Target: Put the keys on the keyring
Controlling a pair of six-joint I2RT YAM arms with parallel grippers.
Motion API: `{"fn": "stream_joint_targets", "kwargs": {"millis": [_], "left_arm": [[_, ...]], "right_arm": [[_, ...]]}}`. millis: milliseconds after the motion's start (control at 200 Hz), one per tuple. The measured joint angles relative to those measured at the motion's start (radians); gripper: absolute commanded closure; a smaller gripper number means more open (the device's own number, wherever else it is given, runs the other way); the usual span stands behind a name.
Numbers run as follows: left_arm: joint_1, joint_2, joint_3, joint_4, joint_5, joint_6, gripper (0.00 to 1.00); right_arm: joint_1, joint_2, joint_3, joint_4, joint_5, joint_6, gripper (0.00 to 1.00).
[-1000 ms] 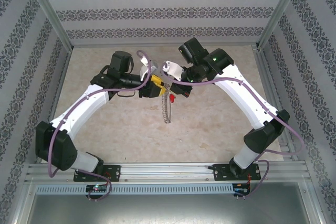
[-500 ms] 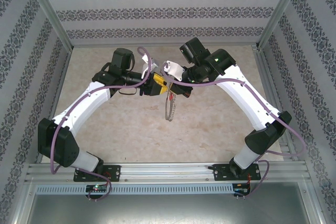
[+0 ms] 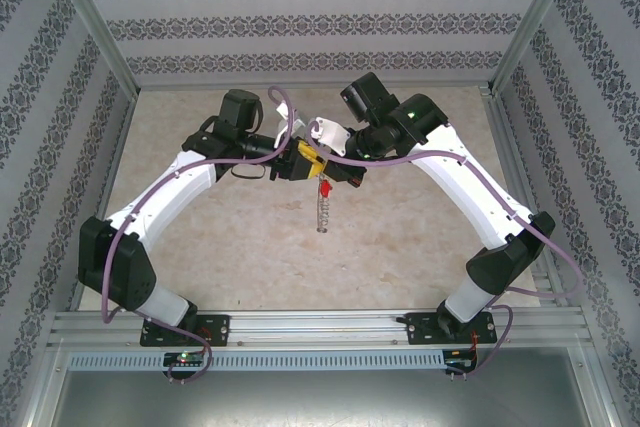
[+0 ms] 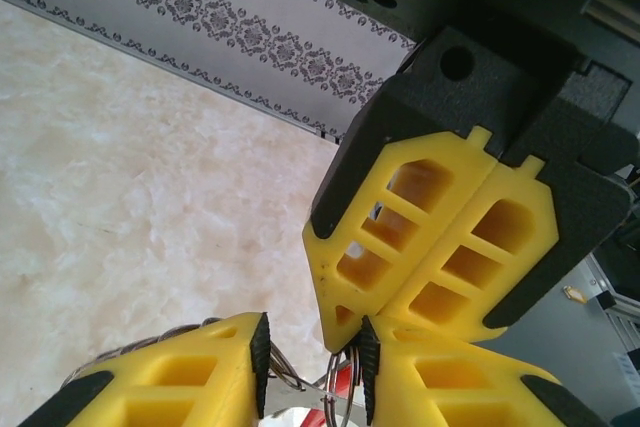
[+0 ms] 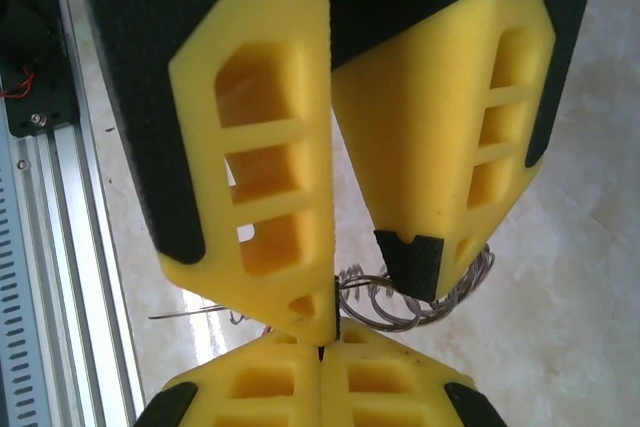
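Top view: the left gripper (image 3: 308, 161) has edged closer to the right gripper (image 3: 330, 173) above the tabletop's (image 3: 230, 237) far middle. The keyring (image 3: 321, 212) now hangs edge-on, with the red key (image 3: 325, 189) by its top, threading unclear.
Left wrist: left jaws narrowed, a gap remaining, keyring wire between.
Right wrist: right jaws pinch the keyring; the 2 grippers' fingertips crowd its rim.
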Motion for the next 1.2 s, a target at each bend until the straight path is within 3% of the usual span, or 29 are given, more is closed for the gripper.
{"fn": "stream_joint_targets", "kwargs": {"millis": [1199], "left_arm": [[0.000, 0.027, 0.040, -0.137, 0.021, 0.079, 0.68]], "right_arm": [[0.000, 0.004, 0.000, -0.017, 0.023, -0.003, 1.00]]}}
